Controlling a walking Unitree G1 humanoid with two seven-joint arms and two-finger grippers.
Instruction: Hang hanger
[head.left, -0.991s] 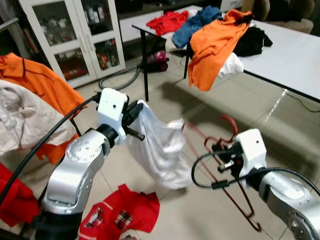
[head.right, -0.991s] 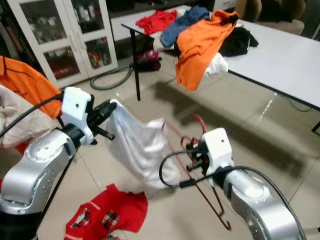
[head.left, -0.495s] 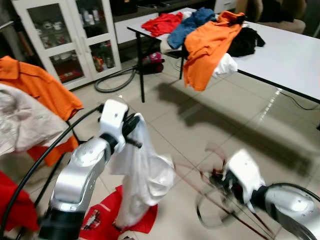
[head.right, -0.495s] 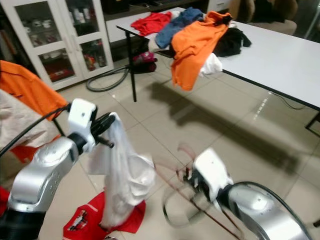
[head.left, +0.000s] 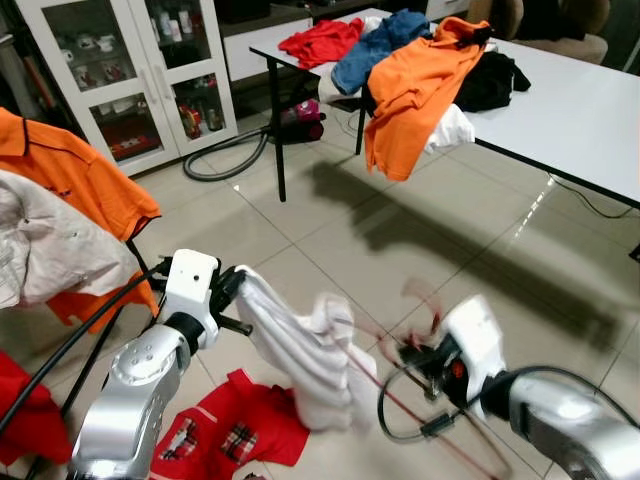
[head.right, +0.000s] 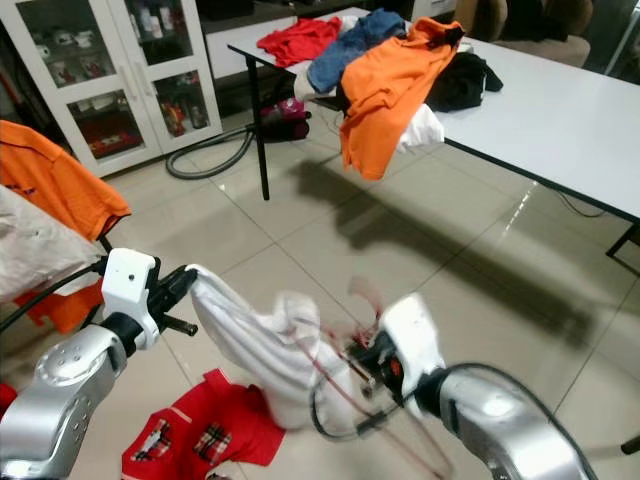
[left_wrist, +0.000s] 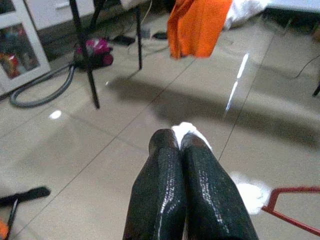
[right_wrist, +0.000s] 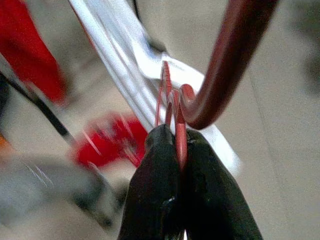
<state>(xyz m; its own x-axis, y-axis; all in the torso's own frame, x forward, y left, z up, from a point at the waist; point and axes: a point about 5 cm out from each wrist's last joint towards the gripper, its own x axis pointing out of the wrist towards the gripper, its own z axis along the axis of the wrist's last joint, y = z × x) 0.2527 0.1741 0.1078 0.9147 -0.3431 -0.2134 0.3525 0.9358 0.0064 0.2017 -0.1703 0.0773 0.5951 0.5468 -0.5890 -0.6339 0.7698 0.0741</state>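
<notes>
Left end effector (left_wrist: 181, 142), closed, pinches a white garment (head.left: 300, 345). Right end effector (right_wrist: 178, 137), at 3 o'clock of it, clamps a red hanger (right_wrist: 220, 75).

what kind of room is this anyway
Probably a workroom or utility room set up for sorting laundry: a long white table heaped with clothes, shirts draped on a rack, a glass-door cabinet, and a tiled floor.

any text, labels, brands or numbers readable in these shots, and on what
None can be read.
Red shirt on the floor: pale patches with a pattern, too blurred to tell whether they hold letters.
Bottles and boxes in the glass cabinet: labels too small to read.
White garment, red hanger, left gripper and right gripper: no print seen.
</notes>
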